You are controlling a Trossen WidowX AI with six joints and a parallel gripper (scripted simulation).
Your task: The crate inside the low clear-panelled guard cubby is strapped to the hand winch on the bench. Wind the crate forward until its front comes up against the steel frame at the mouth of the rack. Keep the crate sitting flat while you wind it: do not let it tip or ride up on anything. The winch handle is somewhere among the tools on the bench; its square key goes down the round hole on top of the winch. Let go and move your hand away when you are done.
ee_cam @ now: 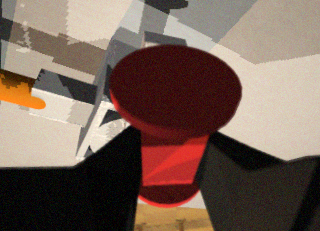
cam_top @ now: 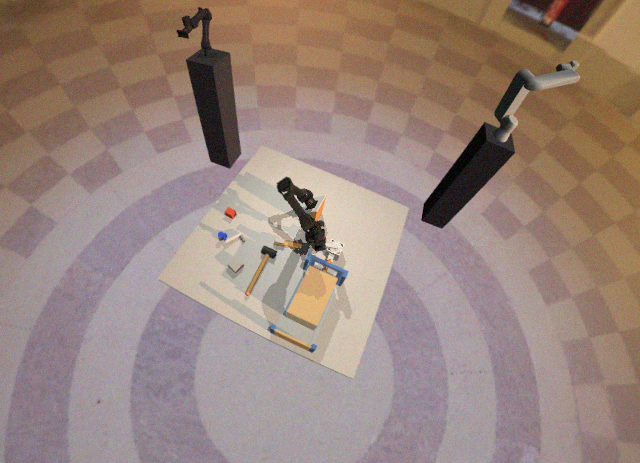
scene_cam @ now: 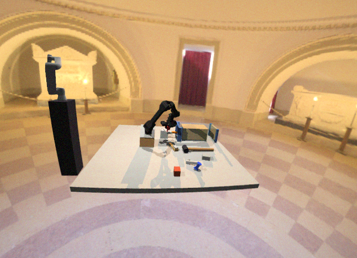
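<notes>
My gripper (ee_cam: 164, 129) (scene_cam: 168, 127) is shut on the red knob of the winch handle (ee_cam: 175, 158) (scene_cam: 168, 129), above the winch. The white winch (cam_top: 334, 247) stands in front of the blue frame (cam_top: 336, 269) (scene_cam: 179, 132). In the wrist view part of the winch (ee_cam: 107, 123) shows behind the knob. The handle's key and the winch's top hole are hidden. An orange strap (ee_cam: 22, 98) (scene_cam: 173, 132) runs between winch and frame. The tan crate (cam_top: 312, 295) (scene_cam: 193, 134) sits flat in the clear-panelled cubby, its front close behind the frame; whether they touch cannot be told.
A black-headed mallet (cam_top: 258, 274) (scene_cam: 201, 149) and a wooden-handled tool (cam_top: 287, 244) (scene_cam: 173, 146) lie beside the cubby. Further off are a grey block (cam_top: 235, 266) (scene_cam: 206, 157), a blue knobbed piece (cam_top: 222, 235) (scene_cam: 197, 165) and a red cube (cam_top: 230, 212) (scene_cam: 177, 171).
</notes>
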